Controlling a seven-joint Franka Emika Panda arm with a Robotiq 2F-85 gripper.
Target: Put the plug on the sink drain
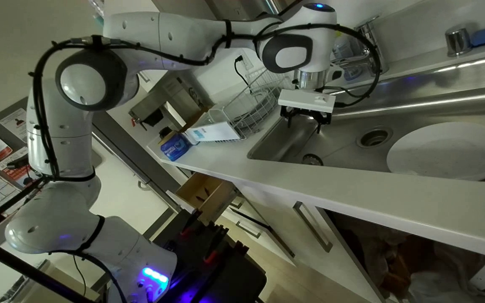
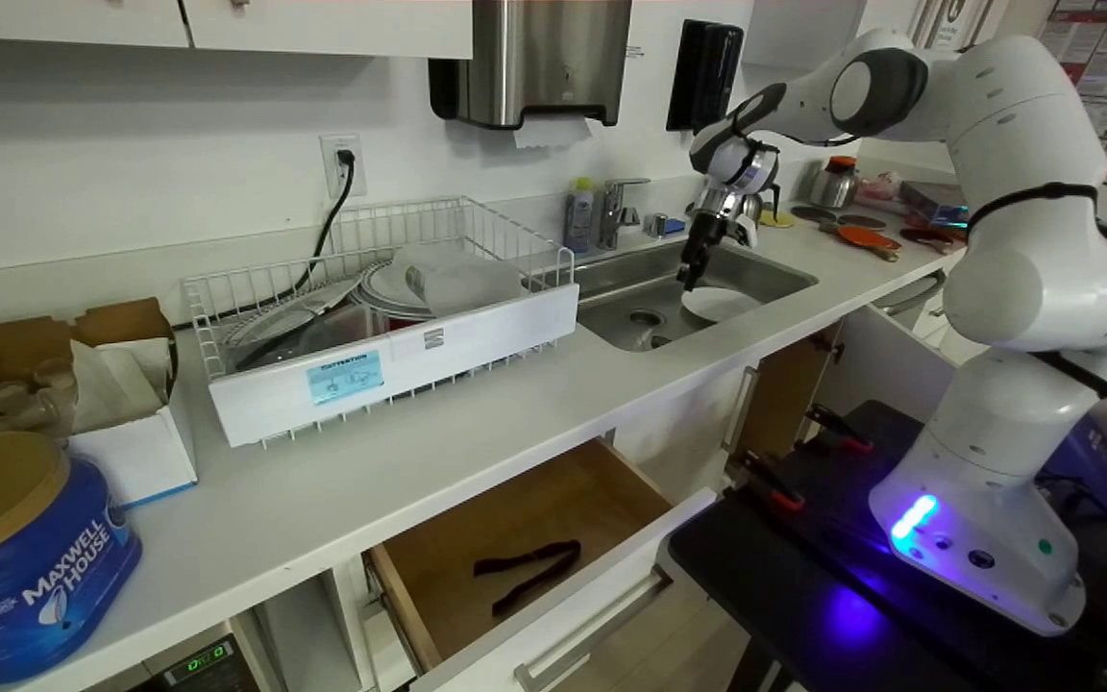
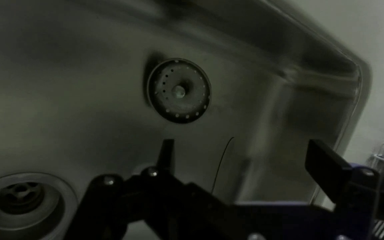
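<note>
The plug (image 3: 179,90) is a round metal strainer with small holes and a centre knob. It lies on the floor of the steel sink (image 3: 78,106), apart from the drain. It also shows in both exterior views (image 1: 312,159) (image 2: 659,341), near the sink's front wall. The drain (image 3: 20,198) is an uncovered round hole in the sink floor, also seen in both exterior views (image 1: 374,137) (image 2: 647,317). My gripper (image 3: 241,146) is open and empty, fingers wide apart, pointing down over the sink. It shows above the sink floor in both exterior views (image 1: 304,125) (image 2: 688,276).
A large white plate (image 1: 453,147) lies in the sink beside the drain. A white wire dish rack (image 2: 400,336) stands on the counter (image 2: 477,404) beside the sink. A faucet (image 2: 613,213) and soap bottle (image 2: 578,216) stand behind it. A drawer (image 2: 534,538) below hangs open.
</note>
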